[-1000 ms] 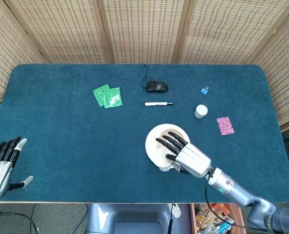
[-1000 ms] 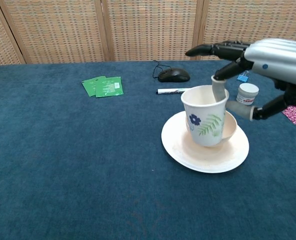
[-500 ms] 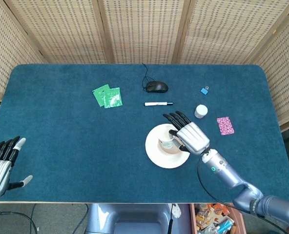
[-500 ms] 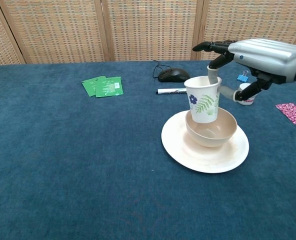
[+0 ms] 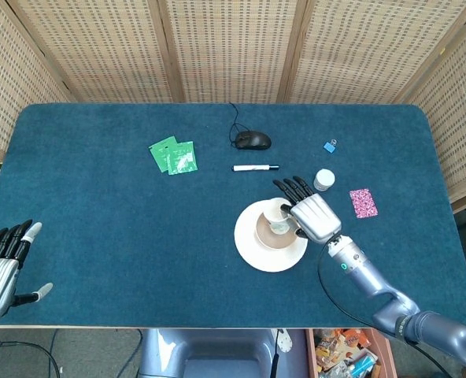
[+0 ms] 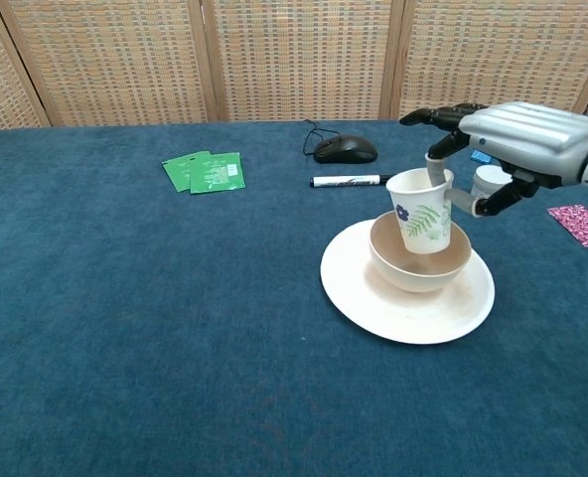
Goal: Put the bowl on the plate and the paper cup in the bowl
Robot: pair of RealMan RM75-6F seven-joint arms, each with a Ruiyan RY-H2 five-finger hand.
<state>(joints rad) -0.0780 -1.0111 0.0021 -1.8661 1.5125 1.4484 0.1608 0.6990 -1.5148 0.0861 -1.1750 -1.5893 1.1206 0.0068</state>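
A beige bowl (image 6: 413, 268) (image 5: 266, 236) sits on the white plate (image 6: 373, 303) (image 5: 249, 250). Inside the bowl stands a white paper cup (image 6: 422, 211) (image 5: 279, 215) with a fern and flower print, tilted slightly. My right hand (image 6: 517, 139) (image 5: 312, 215) pinches the cup's rim on its far right side, one finger inside and the thumb outside, the other fingers stretched out. My left hand (image 5: 3, 264) hangs open at the table's near left corner, far from the plate, and holds nothing.
Behind the plate lie a marker (image 6: 349, 181), a black mouse (image 6: 345, 149) with its cord, and green packets (image 6: 206, 171). A small white jar (image 5: 323, 180) and a blue clip (image 5: 330, 146) sit behind the hand, a pink card (image 5: 363, 202) to its right.
My right hand has carried the cup away from the table's near edge and lowered it into the bowl. The left hand has not moved.
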